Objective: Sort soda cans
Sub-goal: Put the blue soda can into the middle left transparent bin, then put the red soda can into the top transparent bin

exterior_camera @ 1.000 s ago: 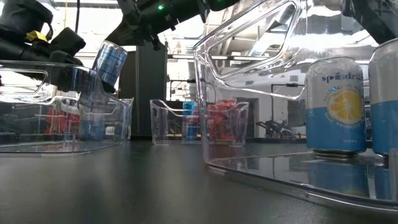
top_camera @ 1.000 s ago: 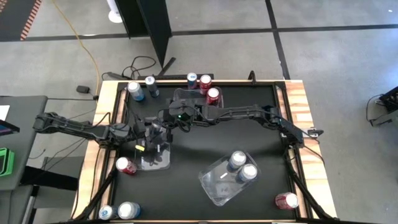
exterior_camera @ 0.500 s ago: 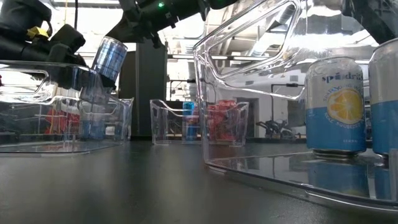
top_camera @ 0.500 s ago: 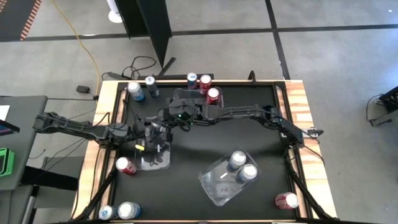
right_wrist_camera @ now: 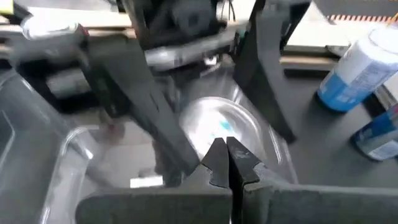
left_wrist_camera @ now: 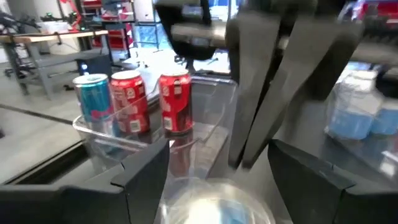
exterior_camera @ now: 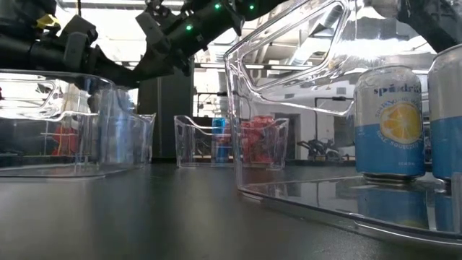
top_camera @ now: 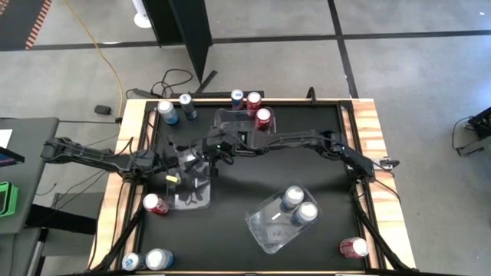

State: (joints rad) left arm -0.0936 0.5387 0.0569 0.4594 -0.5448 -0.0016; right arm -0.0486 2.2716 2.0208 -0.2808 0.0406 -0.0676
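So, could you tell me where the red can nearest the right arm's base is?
In the high view, the red can lies at the table's near right corner, right of the bin holding two light-blue cans.

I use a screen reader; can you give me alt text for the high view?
Both grippers, left and right, meet over a clear bin on a black table. Another bin holds two light-blue cans; others stand around the table's edges.

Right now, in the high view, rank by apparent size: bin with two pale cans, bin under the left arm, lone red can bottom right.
1. Bin with two pale cans.
2. Bin under the left arm, partly covered, so the gap is unsure.
3. Lone red can, clearly smallest.
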